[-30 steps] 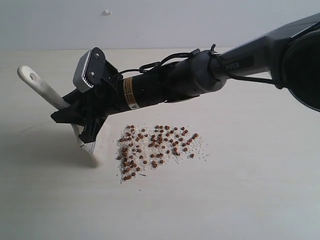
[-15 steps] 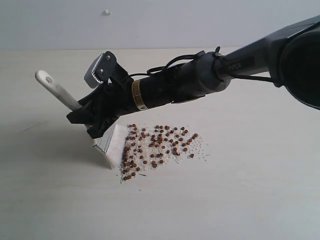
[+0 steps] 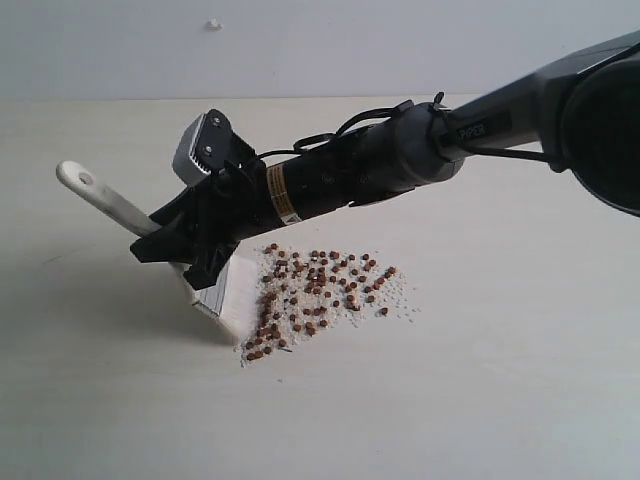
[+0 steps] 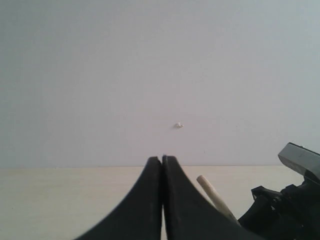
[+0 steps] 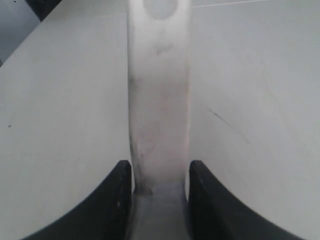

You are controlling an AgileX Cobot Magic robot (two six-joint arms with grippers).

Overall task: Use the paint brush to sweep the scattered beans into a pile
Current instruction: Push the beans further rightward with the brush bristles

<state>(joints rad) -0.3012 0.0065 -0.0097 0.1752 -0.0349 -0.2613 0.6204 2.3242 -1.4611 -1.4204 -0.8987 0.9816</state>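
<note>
Reddish-brown beans lie scattered among whitish grains on the pale table, in the middle of the exterior view. My right gripper reaches across to their left and is shut on the paint brush. Its pale bristles rest on the table at the left edge of the beans, and the handle slants up to the left. The handle runs between the two fingers in the right wrist view. My left gripper is shut with nothing in it and points at the wall, with the brush handle tip beside it.
The right arm stretches over the table from the right edge. A grey wall with a small white mark stands behind the table. The table surface is bare around the beans.
The brush has swept right from the left of the beans into their left edge. The leftmost beans are pushed closer together. The handle has dipped lower since half a second ago.
</note>
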